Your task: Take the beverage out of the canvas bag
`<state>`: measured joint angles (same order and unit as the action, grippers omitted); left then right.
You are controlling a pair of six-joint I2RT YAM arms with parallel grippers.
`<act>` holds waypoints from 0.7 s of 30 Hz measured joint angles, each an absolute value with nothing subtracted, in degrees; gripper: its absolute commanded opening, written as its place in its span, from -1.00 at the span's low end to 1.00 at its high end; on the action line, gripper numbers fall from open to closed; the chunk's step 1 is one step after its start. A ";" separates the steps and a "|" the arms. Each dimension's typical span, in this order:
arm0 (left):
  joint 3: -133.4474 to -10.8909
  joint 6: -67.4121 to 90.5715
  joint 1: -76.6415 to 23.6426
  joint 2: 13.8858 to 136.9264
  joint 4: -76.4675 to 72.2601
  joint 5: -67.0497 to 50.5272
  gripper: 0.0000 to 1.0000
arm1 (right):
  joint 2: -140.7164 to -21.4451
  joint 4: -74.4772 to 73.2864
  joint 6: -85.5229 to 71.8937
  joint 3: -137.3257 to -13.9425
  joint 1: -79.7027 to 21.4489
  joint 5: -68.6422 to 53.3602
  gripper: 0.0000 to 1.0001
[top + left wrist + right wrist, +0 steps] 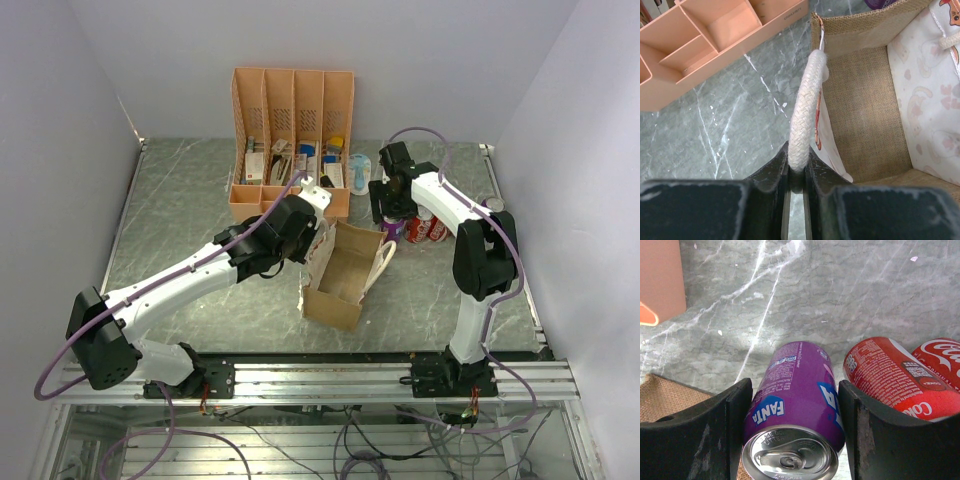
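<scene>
Now, your right end effector (792, 390) clasps the purple Fanta can (800, 385) by its sides, outside the canvas bag (340, 275), beside two Coca-Cola cans (890, 375). It is probably full, rigid but slick, so hold it mid-body. Your left end effector (797, 172) pinches the bag's soft rope handle (807, 100).

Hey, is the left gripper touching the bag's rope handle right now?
Touching. The left wrist view shows the white rope handle pinched inside the left gripper, with no gap on either side.
</scene>
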<state>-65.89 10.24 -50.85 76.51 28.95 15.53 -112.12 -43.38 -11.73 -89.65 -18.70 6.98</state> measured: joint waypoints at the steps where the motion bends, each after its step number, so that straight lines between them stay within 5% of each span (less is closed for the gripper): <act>1: -65.89 10.24 -50.85 76.51 28.95 15.53 -0.52 | -112.12 -43.35 -11.73 -89.65 -18.70 6.98 -0.23; 10: -65.89 10.04 -50.85 76.53 28.97 15.53 -0.28 | -112.12 -42.96 -11.70 -89.34 -18.70 6.98 0.28; 21: -65.89 10.02 -50.85 76.53 28.97 15.55 -0.11 | -110.87 -42.50 -11.53 -88.90 -18.61 6.83 0.53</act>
